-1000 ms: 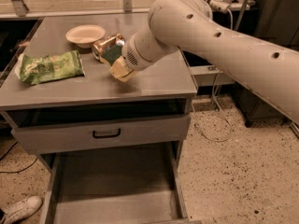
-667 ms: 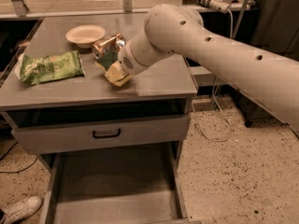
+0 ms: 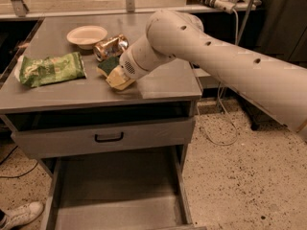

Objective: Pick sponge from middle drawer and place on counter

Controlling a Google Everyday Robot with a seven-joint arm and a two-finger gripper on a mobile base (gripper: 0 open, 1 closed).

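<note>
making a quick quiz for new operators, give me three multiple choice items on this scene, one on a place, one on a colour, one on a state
1. Where is the sponge? A in a sink; B at the gripper, over the counter; C on a chair.
2. What colour is the snack bag? A red; B green; C blue.
3. How is the middle drawer? A pulled out, floor bare; B pushed shut; C pulled out and full.

Answers: B, the sponge sits tilted at the gripper beside the can; B, the crinkled wrapper is green; A, its bare gray floor shows in full.
</note>
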